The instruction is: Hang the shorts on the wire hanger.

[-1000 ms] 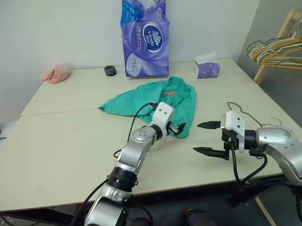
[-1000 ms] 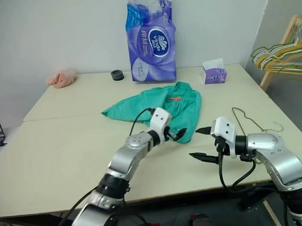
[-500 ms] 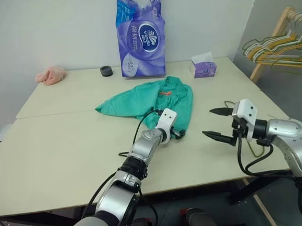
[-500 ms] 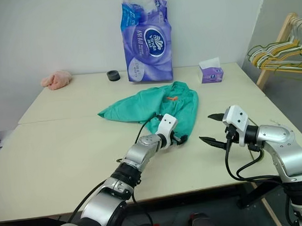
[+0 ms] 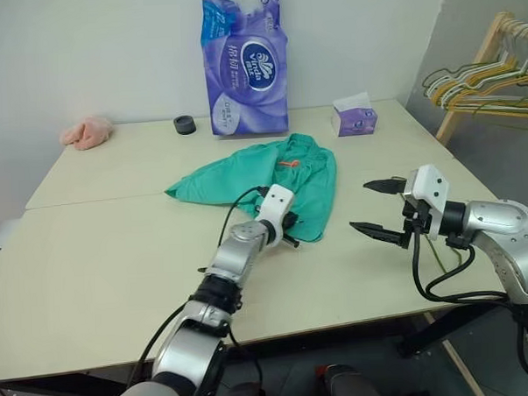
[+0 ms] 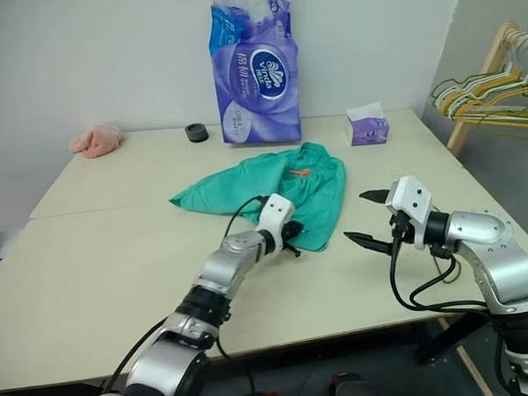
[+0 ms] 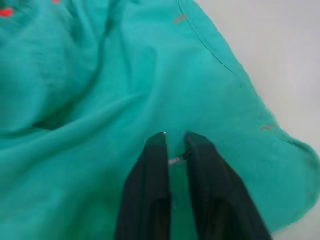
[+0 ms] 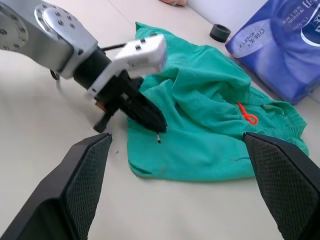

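The teal-green shorts (image 5: 272,176) lie crumpled flat on the table's middle, with an orange-red tag (image 5: 288,164) near the waistband. My left gripper (image 5: 292,241) is shut, its fingertips (image 7: 159,142) pressed onto the fabric close to the near hem. No fold shows pinched between them. My right gripper (image 5: 359,206) hovers open to the right of the shorts, above the table and pointing at them. The wire hanger (image 5: 436,254) lies on the table under my right forearm. It is mostly hidden, with a thin olive stretch showing.
A tall purple tissue pack (image 5: 245,63), a small purple tissue box (image 5: 354,119), a black roll (image 5: 184,124) and a pink cloth (image 5: 86,133) stand along the table's (image 5: 100,258) far side. A wooden rack with several hangers (image 5: 482,83) is off to the right.
My left gripper slid left and down along the shorts' near hem and went from open to shut. My right gripper stayed open and rose a little and shifted sideways.
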`<state>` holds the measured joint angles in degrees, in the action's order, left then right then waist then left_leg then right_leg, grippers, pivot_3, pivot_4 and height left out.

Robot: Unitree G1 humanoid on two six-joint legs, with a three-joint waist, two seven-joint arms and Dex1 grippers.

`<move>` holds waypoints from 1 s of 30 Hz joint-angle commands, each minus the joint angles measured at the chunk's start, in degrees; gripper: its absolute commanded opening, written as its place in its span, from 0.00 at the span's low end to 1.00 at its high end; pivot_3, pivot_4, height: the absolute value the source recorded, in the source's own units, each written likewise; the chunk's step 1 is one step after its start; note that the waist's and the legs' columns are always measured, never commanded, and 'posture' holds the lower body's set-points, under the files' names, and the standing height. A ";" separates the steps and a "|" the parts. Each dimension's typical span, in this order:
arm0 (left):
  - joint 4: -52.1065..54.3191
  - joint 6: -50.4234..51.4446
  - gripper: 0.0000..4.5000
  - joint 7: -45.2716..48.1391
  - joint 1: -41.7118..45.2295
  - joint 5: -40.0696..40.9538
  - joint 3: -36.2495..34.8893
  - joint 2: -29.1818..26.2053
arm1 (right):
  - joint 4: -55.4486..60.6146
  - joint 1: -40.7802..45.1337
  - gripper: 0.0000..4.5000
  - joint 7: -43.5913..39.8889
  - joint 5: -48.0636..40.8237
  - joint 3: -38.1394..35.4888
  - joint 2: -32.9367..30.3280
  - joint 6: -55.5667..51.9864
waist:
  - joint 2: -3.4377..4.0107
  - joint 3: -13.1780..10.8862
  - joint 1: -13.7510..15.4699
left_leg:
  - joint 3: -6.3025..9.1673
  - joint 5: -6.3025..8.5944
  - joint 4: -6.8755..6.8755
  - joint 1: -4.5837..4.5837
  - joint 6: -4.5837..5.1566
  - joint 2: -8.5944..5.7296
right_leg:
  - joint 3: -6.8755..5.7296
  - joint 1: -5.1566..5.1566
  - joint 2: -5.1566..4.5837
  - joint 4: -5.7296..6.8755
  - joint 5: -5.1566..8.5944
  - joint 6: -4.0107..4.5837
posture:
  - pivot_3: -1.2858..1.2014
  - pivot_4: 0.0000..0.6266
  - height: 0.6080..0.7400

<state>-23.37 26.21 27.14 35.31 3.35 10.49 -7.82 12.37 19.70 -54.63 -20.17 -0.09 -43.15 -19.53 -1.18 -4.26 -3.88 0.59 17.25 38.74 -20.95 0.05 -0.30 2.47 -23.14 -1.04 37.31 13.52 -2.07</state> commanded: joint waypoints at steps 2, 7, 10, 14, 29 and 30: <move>16.86 6.09 0.00 9.98 -6.13 7.78 -3.72 -7.03 | -0.71 3.18 1.00 0.07 1.83 1.39 1.31 2.14 | 0.02 -0.01 -0.59 | 0.01 0.00 0.00 0.00 0.00 0.07 | 0.01 -0.01 -0.01 0.01 -0.02 0.03 | 0.48 0.08 1.00; 29.15 8.70 0.00 18.85 -19.16 12.69 -8.65 -20.89 | -3.16 6.34 1.00 -0.97 2.67 3.92 3.54 3.36 | 0.10 -0.04 -1.04 | 0.04 0.00 -0.02 0.02 0.00 0.14 | -0.01 -0.01 -0.04 0.02 0.00 0.04 | 0.49 0.08 1.00; 31.10 9.27 0.00 14.50 -21.45 14.79 -13.89 -21.05 | -4.76 7.67 1.00 -1.56 3.06 4.84 4.72 3.74 | 0.11 -0.09 -0.75 | 0.04 0.00 -0.04 0.04 0.01 0.18 | -0.03 -0.01 -0.07 0.02 0.02 0.06 | 0.50 0.08 1.00; 35.66 8.88 0.09 13.81 -20.60 13.81 -8.78 -18.53 | -4.12 7.85 1.00 -3.09 2.99 5.42 4.35 3.05 | 0.08 -0.11 2.28 | 0.14 0.00 0.03 0.00 0.01 0.04 | -0.19 0.09 -0.25 -0.01 0.00 -0.07 | 0.50 0.08 1.00; 3.14 6.58 0.94 -3.87 3.67 3.46 3.05 7.22 | 1.68 -0.19 1.00 -7.05 1.85 1.99 -6.68 -2.28 | 0.15 -0.07 0.42 | 0.05 0.04 0.11 0.17 0.08 -0.18 | -0.09 0.48 0.00 -0.32 -0.02 -0.33 | 0.46 0.08 1.00; 0.92 5.92 0.94 -4.23 4.72 3.06 2.95 8.07 | 2.32 -0.42 1.00 -6.90 1.75 1.85 -6.60 -2.65 | 0.15 -0.07 0.04 | 0.06 0.04 0.09 0.17 0.08 -0.16 | -0.08 0.45 0.02 -0.32 -0.01 -0.32 | 0.46 0.08 1.00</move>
<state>-20.79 34.20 23.89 38.36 7.41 13.31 -0.18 12.06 18.72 -61.93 -17.10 3.58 -49.41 -21.90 -1.03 -4.33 -3.84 0.66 17.29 38.81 -20.79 0.13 -0.45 2.38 -22.71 -1.01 36.99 13.54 -2.36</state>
